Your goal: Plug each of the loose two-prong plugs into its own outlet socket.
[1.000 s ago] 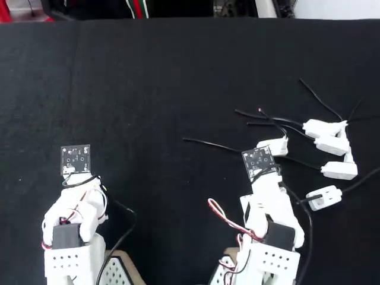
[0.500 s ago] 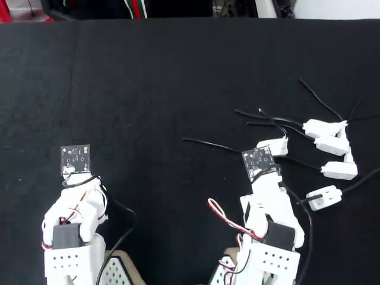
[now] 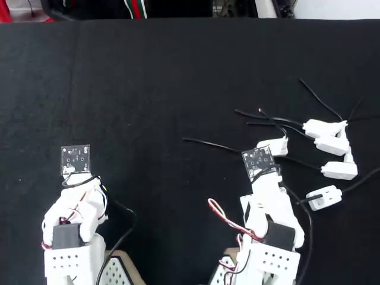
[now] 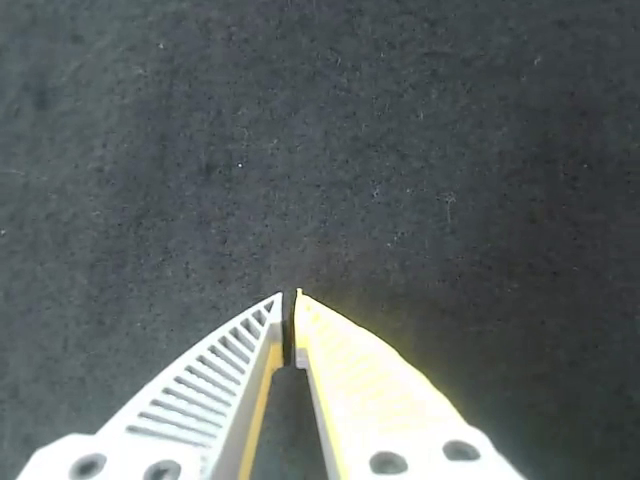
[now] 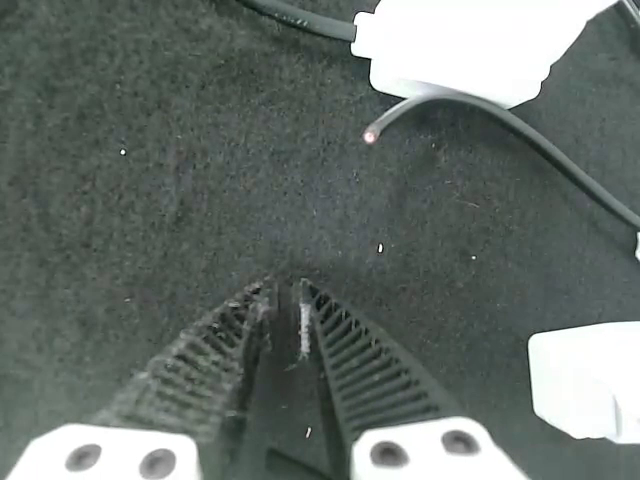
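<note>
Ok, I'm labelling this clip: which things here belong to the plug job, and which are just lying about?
For the job: white connector piece by the right arm; four more white connector pieces farther right; their black leads; left gripper; right gripper.
Lying about: black tabletop; clutter beyond its far edge.

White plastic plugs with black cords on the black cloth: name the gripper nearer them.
Right. The right gripper hangs just short of the white plastic plugs; the left gripper hangs over bare black cloth, far off to their left.
</note>
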